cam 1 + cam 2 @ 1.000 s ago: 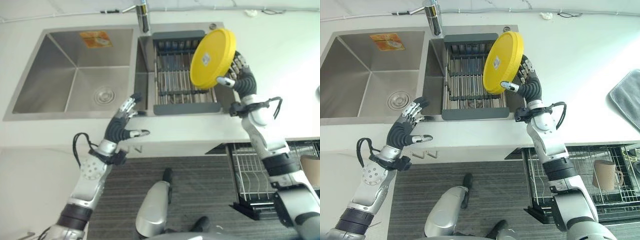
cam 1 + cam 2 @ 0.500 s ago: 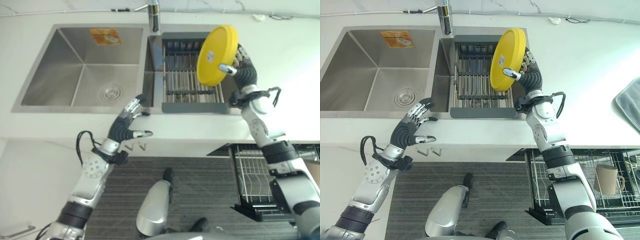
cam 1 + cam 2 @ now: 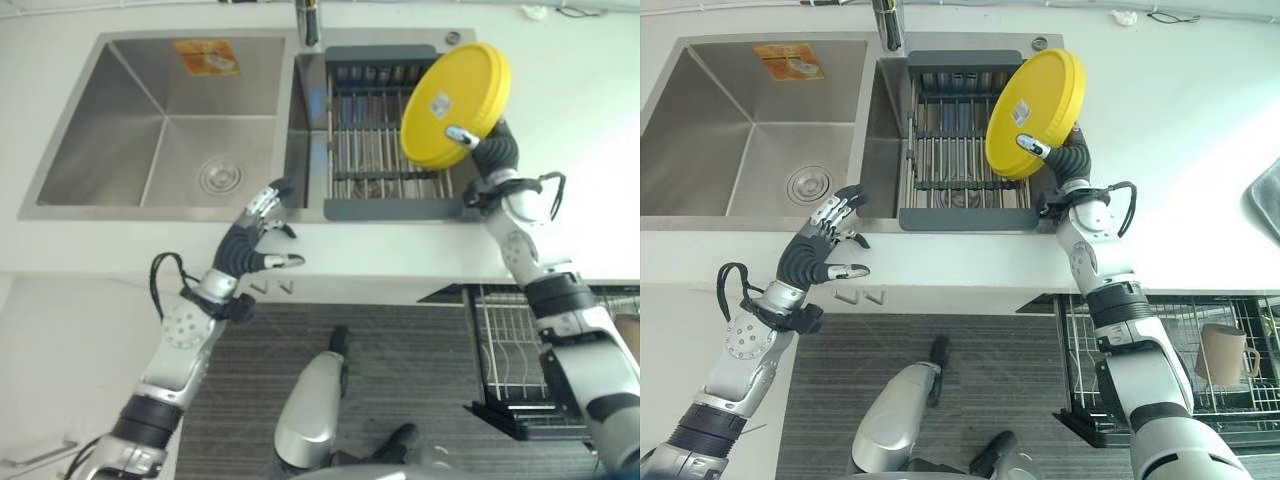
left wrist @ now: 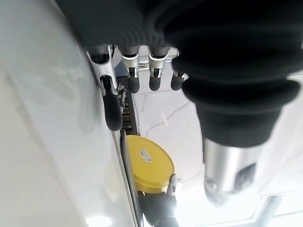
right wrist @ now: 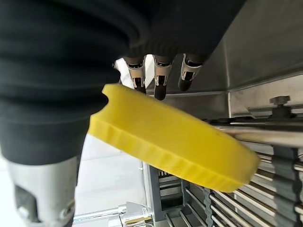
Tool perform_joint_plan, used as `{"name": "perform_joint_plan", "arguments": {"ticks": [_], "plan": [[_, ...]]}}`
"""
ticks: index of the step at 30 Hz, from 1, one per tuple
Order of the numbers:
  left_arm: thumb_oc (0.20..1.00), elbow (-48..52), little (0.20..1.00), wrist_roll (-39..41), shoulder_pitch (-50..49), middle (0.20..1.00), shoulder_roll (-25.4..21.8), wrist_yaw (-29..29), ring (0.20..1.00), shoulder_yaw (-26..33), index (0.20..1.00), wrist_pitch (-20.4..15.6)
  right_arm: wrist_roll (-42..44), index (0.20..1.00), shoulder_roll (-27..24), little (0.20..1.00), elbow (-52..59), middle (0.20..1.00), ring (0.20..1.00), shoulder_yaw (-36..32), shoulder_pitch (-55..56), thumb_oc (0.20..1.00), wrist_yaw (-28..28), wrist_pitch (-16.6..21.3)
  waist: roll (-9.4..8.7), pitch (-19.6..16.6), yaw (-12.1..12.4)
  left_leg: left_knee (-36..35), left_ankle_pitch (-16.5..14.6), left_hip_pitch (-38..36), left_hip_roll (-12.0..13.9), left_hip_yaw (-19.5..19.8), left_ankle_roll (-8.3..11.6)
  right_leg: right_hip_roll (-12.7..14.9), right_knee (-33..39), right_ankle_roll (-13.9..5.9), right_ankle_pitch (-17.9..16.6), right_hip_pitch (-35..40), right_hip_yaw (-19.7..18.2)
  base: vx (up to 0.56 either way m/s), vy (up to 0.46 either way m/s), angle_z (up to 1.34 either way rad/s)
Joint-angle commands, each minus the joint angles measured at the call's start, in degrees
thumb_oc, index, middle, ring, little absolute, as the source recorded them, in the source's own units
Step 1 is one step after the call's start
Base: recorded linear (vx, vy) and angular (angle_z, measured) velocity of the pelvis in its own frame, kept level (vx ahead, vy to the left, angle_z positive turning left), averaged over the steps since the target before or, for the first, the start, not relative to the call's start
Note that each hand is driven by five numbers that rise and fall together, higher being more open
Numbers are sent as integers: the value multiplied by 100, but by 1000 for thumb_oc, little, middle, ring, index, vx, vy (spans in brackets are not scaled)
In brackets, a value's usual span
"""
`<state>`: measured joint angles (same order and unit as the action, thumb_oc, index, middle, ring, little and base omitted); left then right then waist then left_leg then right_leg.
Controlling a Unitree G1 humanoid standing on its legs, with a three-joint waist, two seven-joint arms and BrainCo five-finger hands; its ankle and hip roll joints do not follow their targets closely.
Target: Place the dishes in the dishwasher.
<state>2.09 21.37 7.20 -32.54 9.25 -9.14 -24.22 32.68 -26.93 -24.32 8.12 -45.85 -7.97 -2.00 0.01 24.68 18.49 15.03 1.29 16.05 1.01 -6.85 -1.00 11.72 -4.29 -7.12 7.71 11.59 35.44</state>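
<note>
Right hand (image 3: 1065, 160) is gripping the yellow plate (image 3: 1035, 112), thumb across the plate's underside, fingers behind it. The plate is tilting up on edge, hanging over the right end of the drying rack (image 3: 965, 150) that is sitting in the sink's right basin. Can't tell from the head views whether its lower edge is touching the rack.

Right wrist view is adding detail: dark fingertips (image 5: 161, 90) are wrapping over the plate's far face, the fluted rim is showing edge-on, and the rack bars are running just past the hand. There is a clear gap between rim and bars there, at least on the visible side. The head views are giving the small label on the plate's underside, which the wrist view is not catching.

Left hand (image 3: 252, 240) is hovering over the counter's front edge (image 3: 330, 262), near the left basin (image 3: 150, 130), fingers spread and relaxed, holding nothing. Left wrist view is confirming it: fingers straight (image 4: 112, 106), white counter beside them, and the plate with the right hand showing far beyond the fingertips.

Around: faucet (image 3: 890, 22) beyond the rack; orange sticker (image 3: 788, 60) on the left basin's back wall. Below the right arm, the dishwasher's wire basket (image 3: 1170, 350) is standing pulled out, with a beige mug (image 3: 1222, 352) in it. Grey cloth (image 3: 1268, 195) is lying at the counter's far right. The counter lip sits between the plate and the basket.
</note>
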Motion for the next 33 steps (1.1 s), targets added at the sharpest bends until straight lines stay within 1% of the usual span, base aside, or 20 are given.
{"name": "perform_joint_plan", "arguments": {"ticks": [1,3,4,5,6,7,18,22,26,27,29,30,33], "plan": [[1000,232,1000,222,-33,1000,-112,-82,1000,-123,1000,-146,-62,1000,-290,1000,101,1000,1000,8,-401,1000,-163,289,99,-272,80,-252,-145,-233,429,-364,406,41,-832,268,219,-465,-111,0,0,0],[1000,230,1000,261,-32,1000,-114,-73,1000,-127,1000,-129,-122,1000,-294,1000,64,1000,1000,18,-442,1000,-275,277,113,-271,83,-247,-148,-231,419,-351,405,47,-842,272,222,-473,-120,0,0,0],[1000,233,1000,281,-26,1000,-118,-87,1000,-140,1000,-126,-147,1000,-299,1000,45,1000,1000,19,-483,1000,-244,224,122,-267,81,-244,-150,-226,413,-344,408,49,-850,274,228,-482,-132,0,0,0],[1000,229,1000,283,-27,1000,-104,-82,1000,-148,1000,-136,-116,762,-310,762,55,762,762,26,-519,762,-273,211,131,-264,82,-243,-148,-223,417,-344,409,54,-858,278,235,-491,-130,0,0,0],[1000,232,1000,287,-23,1000,-103,-84,1000,-158,1000,-137,-132,272,-313,272,44,272,272,29,-543,272,-313,260,138,-260,85,-248,-150,-222,413,-336,408,55,-864,280,242,-497,-132,0,0,0],[1000,233,1000,291,-22,1000,-105,-85,1000,-166,1000,-141,-164,200,-308,200,43,200,200,32,-561,200,-339,283,145,-254,87,-251,-151,-224,407,-329,406,58,-872,280,244,-504,-135,0,0,0],[1000,198,1000,324,4,1000,-27,-130,1000,-259,1000,-73,-189,200,-224,200,152,200,200,67,-571,200,-544,425,203,-228,45,-222,-175,-251,406,-337,396,110,-966,296,264,-565,-149,0,0,0],[1000,193,1000,352,-26,1000,2,-81,1000,-277,1000,-108,-310,200,-187,200,191,200,200,96,-541,200,-358,492,238,-229,32,-240,-181,-293,395,-334,389,127,-999,295,268,-586,-162,0,0,0],[1000,221,1000,312,-43,1000,53,-92,1000,-296,1000,-124,46,200,-149,200,368,200,200,99,-432,200,-374,755,238,-245,-10,-248,-194,-361,405,-341,378,135,-1001,295,249,-580,-184,0,0,0],[1000,227,1000,306,-44,1000,59,-97,1000,-296,1000,-121,52,200,-141,200,393,200,200,89,-419,200,-371,778,240,-247,-16,-250,-195,-368,404,-339,378,136,-1000,295,247,-579,-189,0,0,0],[1000,257,1000,295,-47,1000,73,-119,1000,-299,1000,-90,16,200,-111,200,535,200,200,51,-375,200,-333,962,245,-266,-42,-258,-204,-399,407,-338,375,142,-1004,293,244,-581,-207,0,0,0],[1000,265,1000,295,-66,1000,79,-122,1000,-294,1000,-85,-16,200,-82,200,703,200,200,33,-327,200,-341,1083,247,-284,-59,-265,-208,-420,410,-344,373,144,-1004,290,239,-581,-219,0,0,0],[1000,294,1000,218,-116,1000,161,-180,1000,-302,1000,-68,235,200,60,200,1330,200,200,-18,-173,200,-422,1162,257,-336,-131,-293,-219,-487,413,-369,363,145,-993,283,229,-572,-252,-10,9,-4]]}}
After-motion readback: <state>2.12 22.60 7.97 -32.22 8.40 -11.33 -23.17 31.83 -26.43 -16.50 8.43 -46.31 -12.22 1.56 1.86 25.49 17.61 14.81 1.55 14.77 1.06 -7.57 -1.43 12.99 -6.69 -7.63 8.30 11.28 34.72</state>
